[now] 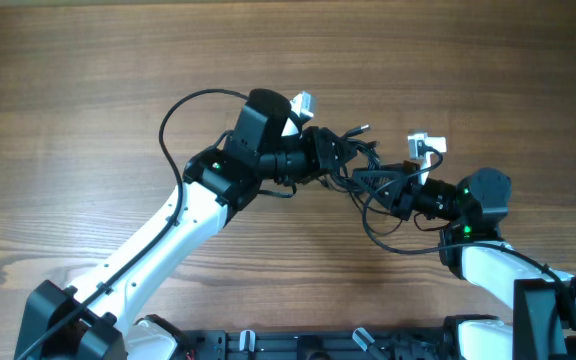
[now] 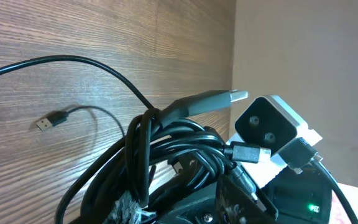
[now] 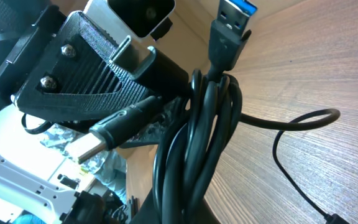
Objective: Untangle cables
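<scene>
Several cables [image 1: 373, 180] bunched, mid table [image 1: 68, 80].

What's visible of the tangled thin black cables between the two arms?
Thin glossy black cables, several strands looped into a tight bunch between the left gripper and right gripper; both meet it, but the grip is hidden. A blue-tongued USB plug sticks out, a silver plug too; loose loops trail onto the wooden table.

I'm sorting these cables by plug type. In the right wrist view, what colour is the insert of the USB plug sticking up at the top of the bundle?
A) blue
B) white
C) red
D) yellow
A: the USB plug standing above the bunched cables shows a bright blue insert in its open metal end.
</scene>
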`<action>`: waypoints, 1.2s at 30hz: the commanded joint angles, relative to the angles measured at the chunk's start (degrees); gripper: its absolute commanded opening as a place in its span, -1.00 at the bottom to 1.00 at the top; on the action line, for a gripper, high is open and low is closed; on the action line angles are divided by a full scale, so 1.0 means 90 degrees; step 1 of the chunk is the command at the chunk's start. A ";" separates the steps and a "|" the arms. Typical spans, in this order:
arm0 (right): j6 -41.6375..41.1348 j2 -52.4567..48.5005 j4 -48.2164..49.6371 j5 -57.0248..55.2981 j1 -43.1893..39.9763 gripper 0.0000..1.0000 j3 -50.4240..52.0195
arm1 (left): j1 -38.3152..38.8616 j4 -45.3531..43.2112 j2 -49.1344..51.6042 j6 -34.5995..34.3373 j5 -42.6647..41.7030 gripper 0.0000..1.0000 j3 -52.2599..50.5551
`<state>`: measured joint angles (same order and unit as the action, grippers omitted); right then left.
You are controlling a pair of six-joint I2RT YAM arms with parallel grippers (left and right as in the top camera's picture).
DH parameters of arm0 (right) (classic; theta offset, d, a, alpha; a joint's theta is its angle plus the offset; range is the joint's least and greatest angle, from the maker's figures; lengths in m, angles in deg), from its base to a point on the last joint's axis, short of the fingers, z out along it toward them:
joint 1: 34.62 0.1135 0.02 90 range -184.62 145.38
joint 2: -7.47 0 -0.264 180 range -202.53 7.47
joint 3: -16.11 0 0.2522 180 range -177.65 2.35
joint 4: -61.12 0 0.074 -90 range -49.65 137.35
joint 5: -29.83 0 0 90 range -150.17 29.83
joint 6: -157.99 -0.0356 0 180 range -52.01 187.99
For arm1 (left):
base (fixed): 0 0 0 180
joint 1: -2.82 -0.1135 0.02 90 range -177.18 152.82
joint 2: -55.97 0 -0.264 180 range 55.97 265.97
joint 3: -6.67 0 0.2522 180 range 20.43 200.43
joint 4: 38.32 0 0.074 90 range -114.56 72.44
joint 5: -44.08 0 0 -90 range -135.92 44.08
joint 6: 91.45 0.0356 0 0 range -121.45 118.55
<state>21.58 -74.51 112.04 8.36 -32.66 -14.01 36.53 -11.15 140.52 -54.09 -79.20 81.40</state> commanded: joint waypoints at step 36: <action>-0.0175 0.0000 -0.1003 -0.0238 0.0032 -0.91 -0.0046 | -0.2737 -0.1950 -0.0976 -0.1690 -0.1319 0.08 0.0019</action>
<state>20.10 -74.36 102.71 6.79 -32.18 -14.71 12.01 -31.98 132.24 -69.89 -92.62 80.90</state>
